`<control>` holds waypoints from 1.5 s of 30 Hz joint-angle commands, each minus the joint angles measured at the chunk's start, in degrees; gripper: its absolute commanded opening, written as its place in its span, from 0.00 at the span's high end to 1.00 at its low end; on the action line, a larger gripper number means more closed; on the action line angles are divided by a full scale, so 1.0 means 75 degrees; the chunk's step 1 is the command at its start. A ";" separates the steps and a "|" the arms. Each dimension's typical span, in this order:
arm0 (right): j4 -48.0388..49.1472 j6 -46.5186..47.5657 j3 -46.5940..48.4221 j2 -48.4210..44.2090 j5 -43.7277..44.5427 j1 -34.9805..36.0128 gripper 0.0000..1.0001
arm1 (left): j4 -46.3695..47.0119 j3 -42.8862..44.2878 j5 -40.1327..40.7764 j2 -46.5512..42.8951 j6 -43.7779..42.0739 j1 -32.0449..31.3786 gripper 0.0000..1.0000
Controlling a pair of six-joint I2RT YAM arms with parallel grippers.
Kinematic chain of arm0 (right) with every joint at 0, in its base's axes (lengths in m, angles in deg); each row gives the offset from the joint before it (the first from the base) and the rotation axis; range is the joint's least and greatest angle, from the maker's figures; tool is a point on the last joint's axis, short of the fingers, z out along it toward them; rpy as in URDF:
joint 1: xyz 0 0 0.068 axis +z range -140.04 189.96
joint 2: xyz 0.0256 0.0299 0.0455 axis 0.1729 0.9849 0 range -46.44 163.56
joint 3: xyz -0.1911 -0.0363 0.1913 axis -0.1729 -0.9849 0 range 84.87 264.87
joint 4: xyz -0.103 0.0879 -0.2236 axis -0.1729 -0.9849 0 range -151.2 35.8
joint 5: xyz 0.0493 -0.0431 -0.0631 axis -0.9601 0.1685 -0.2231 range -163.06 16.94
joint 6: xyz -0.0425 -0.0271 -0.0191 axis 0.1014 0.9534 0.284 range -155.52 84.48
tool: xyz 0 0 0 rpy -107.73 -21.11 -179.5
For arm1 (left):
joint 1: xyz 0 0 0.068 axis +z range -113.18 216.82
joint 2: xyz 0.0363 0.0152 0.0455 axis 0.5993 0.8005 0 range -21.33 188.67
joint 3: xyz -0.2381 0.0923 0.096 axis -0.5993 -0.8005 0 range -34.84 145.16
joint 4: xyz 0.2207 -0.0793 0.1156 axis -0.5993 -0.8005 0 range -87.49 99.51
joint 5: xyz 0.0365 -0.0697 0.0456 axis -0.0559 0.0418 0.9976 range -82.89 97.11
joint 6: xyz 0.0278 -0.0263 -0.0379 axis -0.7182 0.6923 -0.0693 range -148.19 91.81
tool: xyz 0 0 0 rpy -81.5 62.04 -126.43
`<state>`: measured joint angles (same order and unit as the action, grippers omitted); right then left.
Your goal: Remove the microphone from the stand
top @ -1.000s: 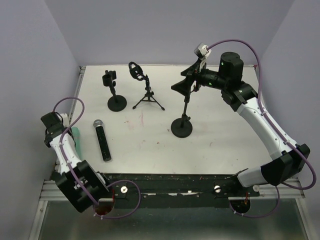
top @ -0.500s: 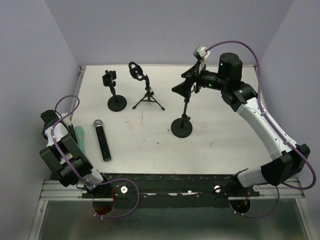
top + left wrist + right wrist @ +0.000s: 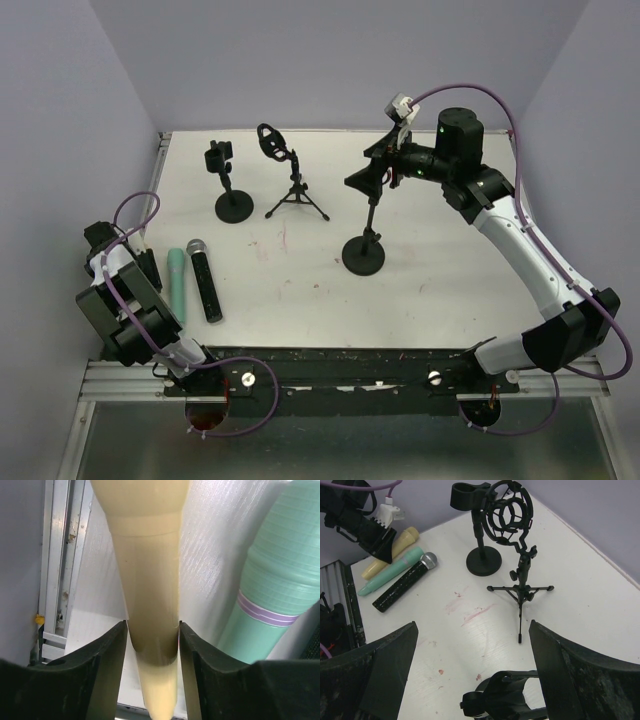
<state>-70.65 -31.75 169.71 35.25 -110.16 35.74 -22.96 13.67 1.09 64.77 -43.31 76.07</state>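
Note:
A cream microphone (image 3: 150,580) lies at the table's left edge, and my left gripper (image 3: 152,630) is opening around its handle, one finger on each side. In the right wrist view the cream microphone (image 3: 395,547) lies flat under the left gripper (image 3: 382,552). My right gripper (image 3: 472,625) is wide open and empty, hovering just above the clip (image 3: 495,700) of the round-base stand (image 3: 363,256). That clip holds nothing. In the top view the right gripper (image 3: 365,175) is at the stand's top.
A green microphone (image 3: 177,283) and a black microphone (image 3: 205,282) with a silver head lie side by side at the front left. A second round-base stand (image 3: 232,185) and a tripod with a shock mount (image 3: 295,185) stand at the back, both without microphones.
My left arm has moved down. The green microphone now lies uncovered, a little further right. The right arm has hardly moved.

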 commanded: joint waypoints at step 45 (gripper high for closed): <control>-0.1147 -0.2590 -0.0913 -0.0753 0.0261 -0.3601 0.08 | -0.0843 0.5111 -0.7188 -0.2658 0.0485 -0.5171 0.22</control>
<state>-75.94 -48.47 172.97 33.94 -102.80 10.80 -38.11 52.49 -34.36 41.69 -50.50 43.94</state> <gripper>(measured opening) 0.921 0.783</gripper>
